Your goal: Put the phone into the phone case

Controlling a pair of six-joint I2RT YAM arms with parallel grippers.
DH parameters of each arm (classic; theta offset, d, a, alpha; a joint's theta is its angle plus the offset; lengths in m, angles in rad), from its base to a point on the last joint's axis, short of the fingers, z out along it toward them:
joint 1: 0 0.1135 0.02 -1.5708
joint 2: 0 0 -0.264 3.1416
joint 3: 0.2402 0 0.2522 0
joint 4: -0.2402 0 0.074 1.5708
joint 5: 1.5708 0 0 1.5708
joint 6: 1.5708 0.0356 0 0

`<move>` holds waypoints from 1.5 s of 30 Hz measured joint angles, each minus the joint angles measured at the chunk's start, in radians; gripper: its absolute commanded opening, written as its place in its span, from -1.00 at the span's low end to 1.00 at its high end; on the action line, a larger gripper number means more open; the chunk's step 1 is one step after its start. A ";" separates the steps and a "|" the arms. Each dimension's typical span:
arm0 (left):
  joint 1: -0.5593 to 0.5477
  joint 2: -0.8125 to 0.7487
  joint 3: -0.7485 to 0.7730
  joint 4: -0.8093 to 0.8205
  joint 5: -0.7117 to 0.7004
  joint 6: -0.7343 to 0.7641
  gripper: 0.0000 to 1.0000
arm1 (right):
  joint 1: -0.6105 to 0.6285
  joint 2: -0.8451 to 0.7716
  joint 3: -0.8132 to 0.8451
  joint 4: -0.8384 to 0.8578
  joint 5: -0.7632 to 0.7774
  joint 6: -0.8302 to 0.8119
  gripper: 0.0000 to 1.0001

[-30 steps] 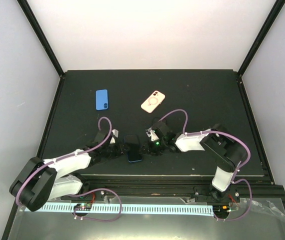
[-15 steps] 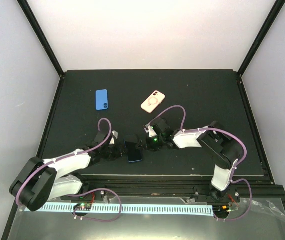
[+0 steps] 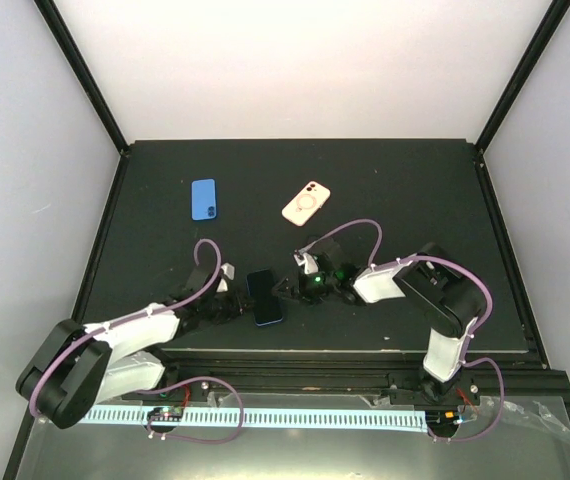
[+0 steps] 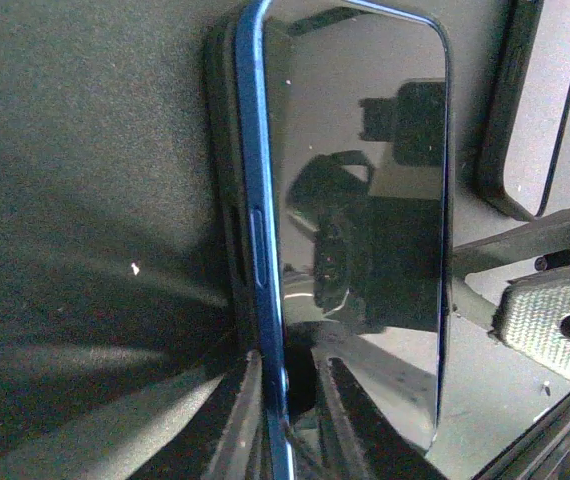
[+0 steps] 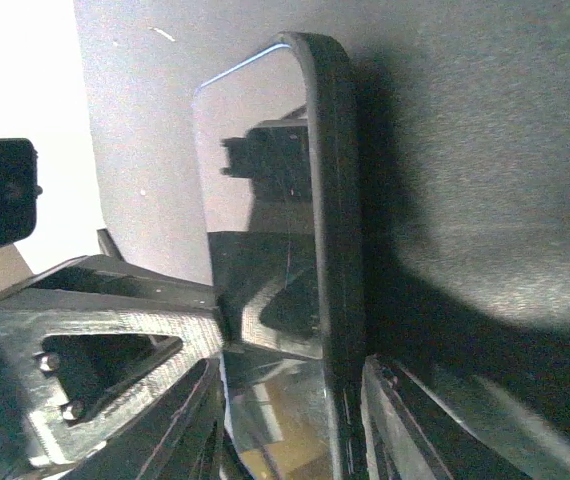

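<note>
The phone, dark screen with a blue rim, lies near the table's front between my two grippers. My left gripper reaches it from the left; in the left wrist view its fingers pinch the phone's blue edge. My right gripper reaches it from the right; in the right wrist view its jaws stand wide on either side of the phone's dark edge. The pale pink phone, white ring up, lies apart at the middle back.
A blue phone-sized slab lies at the back left. The table's front edge is just in front of both grippers. Black frame posts stand at the back corners.
The right gripper pushed in toward the phone, then eased back to the right. The left arm drew back slightly. The phone stayed about where it was.
</note>
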 measured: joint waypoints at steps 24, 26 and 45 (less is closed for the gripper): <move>0.011 -0.111 -0.037 -0.076 0.009 0.039 -0.44 | 0.004 0.151 -0.036 0.425 -0.198 0.174 -0.24; 0.011 -0.113 -0.037 -0.079 0.013 0.044 -0.43 | 0.007 0.158 -0.026 0.404 -0.209 0.163 -0.33; 0.106 -0.422 -0.042 -0.190 0.136 0.062 0.68 | 0.014 0.038 -0.014 0.248 -0.201 0.077 -0.72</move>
